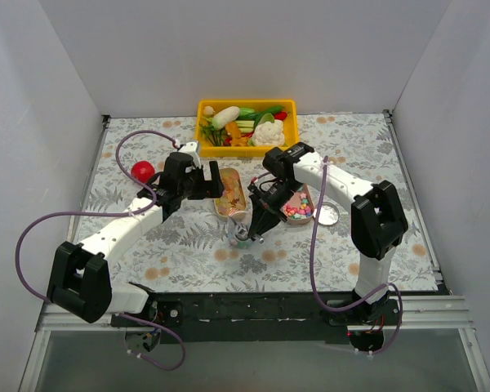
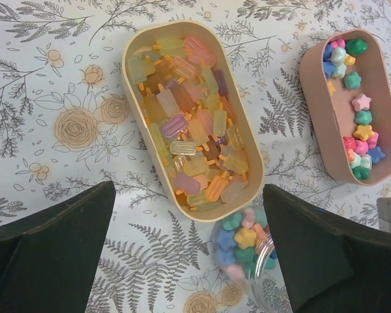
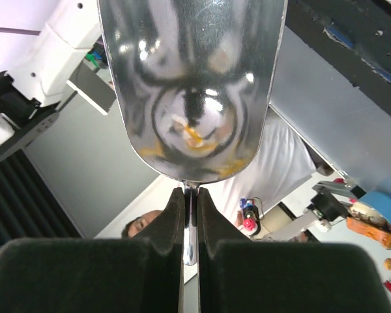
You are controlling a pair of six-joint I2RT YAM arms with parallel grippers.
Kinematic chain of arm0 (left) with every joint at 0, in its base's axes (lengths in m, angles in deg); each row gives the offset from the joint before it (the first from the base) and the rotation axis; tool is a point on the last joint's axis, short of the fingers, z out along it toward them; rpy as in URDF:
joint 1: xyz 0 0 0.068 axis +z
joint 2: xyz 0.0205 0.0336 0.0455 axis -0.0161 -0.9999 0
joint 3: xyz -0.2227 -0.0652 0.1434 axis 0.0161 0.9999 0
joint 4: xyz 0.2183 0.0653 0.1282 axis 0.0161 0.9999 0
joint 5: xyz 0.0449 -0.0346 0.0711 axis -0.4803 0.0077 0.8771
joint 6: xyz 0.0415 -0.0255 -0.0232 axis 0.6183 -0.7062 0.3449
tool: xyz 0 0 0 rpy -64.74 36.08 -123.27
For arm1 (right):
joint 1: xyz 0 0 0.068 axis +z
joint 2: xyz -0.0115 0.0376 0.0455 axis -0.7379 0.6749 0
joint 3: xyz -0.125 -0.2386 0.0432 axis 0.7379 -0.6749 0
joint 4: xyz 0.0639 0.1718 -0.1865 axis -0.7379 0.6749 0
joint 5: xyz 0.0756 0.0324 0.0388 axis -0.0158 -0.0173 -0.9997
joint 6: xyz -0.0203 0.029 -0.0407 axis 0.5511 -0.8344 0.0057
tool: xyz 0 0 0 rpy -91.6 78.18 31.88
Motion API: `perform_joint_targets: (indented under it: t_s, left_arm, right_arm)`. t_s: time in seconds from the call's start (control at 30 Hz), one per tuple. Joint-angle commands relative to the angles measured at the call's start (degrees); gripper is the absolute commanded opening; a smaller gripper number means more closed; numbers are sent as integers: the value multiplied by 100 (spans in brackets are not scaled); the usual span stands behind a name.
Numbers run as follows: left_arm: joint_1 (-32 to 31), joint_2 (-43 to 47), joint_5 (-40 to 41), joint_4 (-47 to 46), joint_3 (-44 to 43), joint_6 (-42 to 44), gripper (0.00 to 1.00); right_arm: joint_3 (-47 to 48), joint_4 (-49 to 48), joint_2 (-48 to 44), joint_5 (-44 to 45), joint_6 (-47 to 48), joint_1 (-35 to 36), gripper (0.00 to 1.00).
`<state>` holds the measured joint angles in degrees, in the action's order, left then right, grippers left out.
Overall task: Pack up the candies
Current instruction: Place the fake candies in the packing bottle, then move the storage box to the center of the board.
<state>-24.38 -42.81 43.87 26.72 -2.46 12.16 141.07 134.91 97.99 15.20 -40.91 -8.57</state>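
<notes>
Pastel popsicle-shaped candies fill an oval tan tray (image 2: 133, 91), which also shows in the top view (image 1: 229, 196). Star-shaped pastel candies lie in a second tray (image 2: 316, 98), seen in the top view (image 1: 298, 206). A glass jar (image 2: 247, 251) partly filled with star candies stands below the first tray, also in the top view (image 1: 240, 237). My left gripper (image 2: 189, 254) is open and empty, hovering just left of the first tray. My right gripper (image 3: 191, 215) is shut on the handle of a metal scoop (image 3: 192, 85), held over the jar (image 1: 260, 216).
A yellow bin (image 1: 204, 108) of toy vegetables stands at the back. A red ball (image 1: 142, 171) lies at the left. A round jar lid (image 1: 327, 216) lies right of the star tray. White walls enclose the floral table.
</notes>
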Motion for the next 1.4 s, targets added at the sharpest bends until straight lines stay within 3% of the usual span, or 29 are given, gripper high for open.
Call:
perform_joint_targets:
  t_s: [0.0, 0.3, 0.43, 0.7, 0.87, 0.93, 1.0, 1.17, 1.27, 1.37]
  left_arm:
    - [-10, 128, 245, 94, -209, 1, 98]
    - [34, -153, 34, 446, -543, -132, 98]
    - [34, -162, 34, 735, -385, -219, 98]
    - [34, -574, -959, 789, -717, -580, 90]
    - [-80, -1470, -2065, 411, -1368, 35, 87]
    - [-150, -1769, -1892, 367, -1779, 123, 86]
    - [-133, -2191, -1146, 524, -2105, -17, 84]
    - [-19, -2570, -152, 1025, -2809, -184, 83]
    - [34, -2334, 472, 1202, -2714, -193, 81]
    - [69, -2122, 412, 1351, -2469, -167, 73]
  right_arm:
    - [294, 23, -133, -304, -200, -48, 1]
    - [1754, 23, -230, 1320, -16, -57, 1]
    - [1966, 6, -379, 2838, 160, -75, 1]
    - [1607, -161, -845, 5125, 239, -233, 1]
    - [1272, -556, -995, 5927, 327, -461, 1]
    - [1342, -680, -916, 5998, 362, -532, 1]
    - [1483, -724, -872, 5981, 371, -550, 1]
    - [1282, -978, -915, 5875, 415, -550, 1]
    - [1149, -1075, -898, 5796, 503, -550, 1]
    - [1175, -1102, -819, 5691, 529, -550, 1]
